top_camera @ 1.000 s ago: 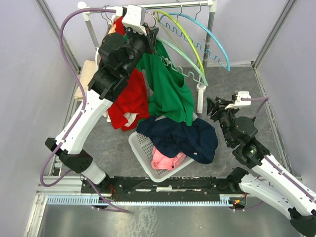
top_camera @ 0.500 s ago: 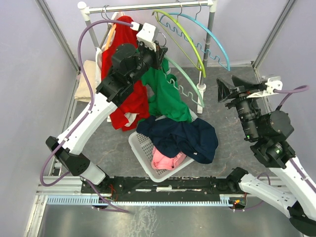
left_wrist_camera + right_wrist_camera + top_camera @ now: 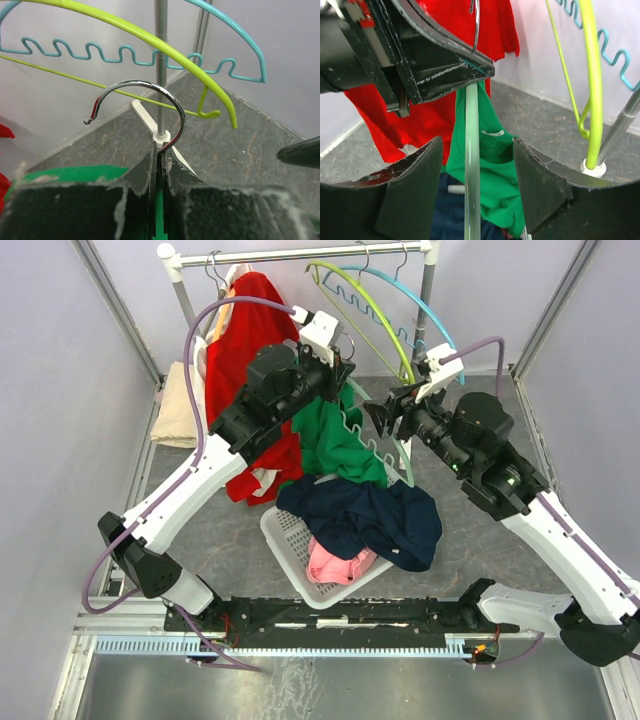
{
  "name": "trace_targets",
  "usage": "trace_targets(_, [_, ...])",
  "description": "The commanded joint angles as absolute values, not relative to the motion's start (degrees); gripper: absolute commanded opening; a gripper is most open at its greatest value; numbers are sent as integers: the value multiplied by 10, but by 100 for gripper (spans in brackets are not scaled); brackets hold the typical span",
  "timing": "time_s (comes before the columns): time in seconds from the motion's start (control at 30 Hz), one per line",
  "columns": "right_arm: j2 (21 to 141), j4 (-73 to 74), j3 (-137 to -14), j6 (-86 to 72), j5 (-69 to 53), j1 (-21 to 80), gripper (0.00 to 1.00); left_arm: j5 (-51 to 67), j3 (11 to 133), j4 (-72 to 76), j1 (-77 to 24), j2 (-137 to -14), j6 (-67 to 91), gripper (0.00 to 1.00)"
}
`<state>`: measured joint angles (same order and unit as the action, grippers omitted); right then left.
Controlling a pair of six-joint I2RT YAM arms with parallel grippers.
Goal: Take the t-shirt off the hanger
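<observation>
Two arms meet at one garment. The green cotton t-shirt point(image 3: 335, 445) hangs in mid-air over the grey desk point(image 3: 480, 400), draped on a pale green plastic hanger point(image 3: 470, 200) held clear of the metal rail point(image 3: 300, 254). The hanger's long arm slopes down and away to the right, straight toward the right tool point(image 3: 388, 412), whose jaws stand apart astride it without touching. The left tool point(image 3: 160, 165) is clamped on the hanger's chrome hook point(image 3: 140, 83), so stripping the shirt likely falls to the right arm.

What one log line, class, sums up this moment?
left gripper: shut on hanger | hanger: off rail, green t-shirt on it | right gripper: open, lined up on hanger arm
</observation>
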<state>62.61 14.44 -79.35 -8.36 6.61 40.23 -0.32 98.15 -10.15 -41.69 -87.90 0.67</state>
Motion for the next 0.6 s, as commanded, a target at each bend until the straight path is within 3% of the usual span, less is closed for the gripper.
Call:
trace_targets(0.0, [623,150,-808,-97,41,401,66,7,984,-50,-423,-847,47,3])
trace_targets(0.3, [638,187,-815,-105,40,402,65,-7,993,-55,-425,-854,52,3])
trace_targets(0.57, [644,194,-809,-110,37,401,58,-13,1009,-62,-425,-861,52,3])
